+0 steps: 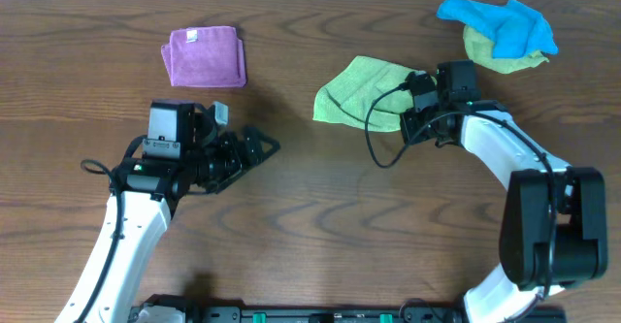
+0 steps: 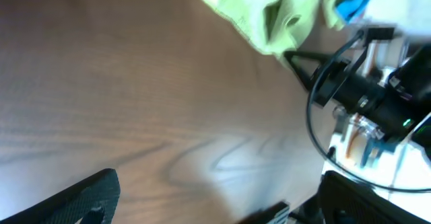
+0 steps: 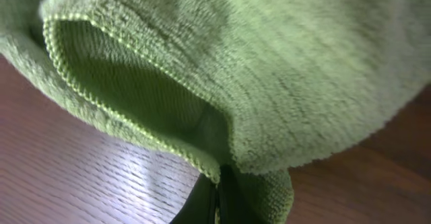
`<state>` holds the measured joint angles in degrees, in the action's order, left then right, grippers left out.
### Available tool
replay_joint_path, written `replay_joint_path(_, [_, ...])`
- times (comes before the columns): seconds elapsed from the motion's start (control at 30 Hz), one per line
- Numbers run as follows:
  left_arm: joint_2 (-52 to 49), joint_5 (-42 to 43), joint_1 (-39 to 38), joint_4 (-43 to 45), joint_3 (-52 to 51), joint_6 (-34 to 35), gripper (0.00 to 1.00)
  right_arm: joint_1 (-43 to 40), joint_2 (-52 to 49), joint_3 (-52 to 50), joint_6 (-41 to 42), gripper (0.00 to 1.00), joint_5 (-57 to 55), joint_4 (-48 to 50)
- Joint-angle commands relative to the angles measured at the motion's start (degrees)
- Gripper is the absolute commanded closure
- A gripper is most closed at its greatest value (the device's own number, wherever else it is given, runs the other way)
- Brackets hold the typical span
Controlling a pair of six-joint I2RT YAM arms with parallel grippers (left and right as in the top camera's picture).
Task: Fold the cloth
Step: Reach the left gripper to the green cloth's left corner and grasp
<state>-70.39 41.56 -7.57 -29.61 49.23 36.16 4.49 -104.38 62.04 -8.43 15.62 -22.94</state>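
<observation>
Pinching green cloth (image 1: 357,92), right hand (image 3: 217,204); purple cloth (image 1: 206,59) tag (image 1: 192,37) unreadable.

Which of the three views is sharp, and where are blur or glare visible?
Overhead: sharp and evenly lit, the green cloth crisp. Left wrist: motion blur throughout, the right arm smeared, the upper right corner washed out. Right wrist: very close, cloth fibres softer at upper right, a pale glare on the table.

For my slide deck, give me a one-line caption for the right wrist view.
Close-up: right gripper pinches a fold of the green cloth over the wooden table.
</observation>
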Motion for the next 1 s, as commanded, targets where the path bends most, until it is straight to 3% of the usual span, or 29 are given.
replay_joint_path(0.0, [-0.5,-1.2,-0.1,3.4,1.1,4.9,0.04,0.6,4.2,0.5,8.4,0.99,0.2,0.3])
replay_joint_path(0.13, [-4.3,-1.4,-0.1,9.2,1.1,9.0,0.04,0.6,7.9,0.5,14.2,0.99,-1.7,0.4])
replay_joint_path(0.4, [-19.1,5.4,-0.2,21.7,1.1,9.4,0.04,0.5,12.0,0.5,24.8,0.99,-2.1,-0.6])
replay_joint_path(0.7, [-30.1,8.0,-2.1,39.6,1.4,15.3,0.00,0.5,12.2,0.5,29.7,0.99,-2.1,-4.6])
replay_joint_path(0.97, [-36.4,4.8,-3.9,40.2,6.4,13.5,0.00,0.5,12.2,0.5,29.6,0.99,-1.6,-5.9])
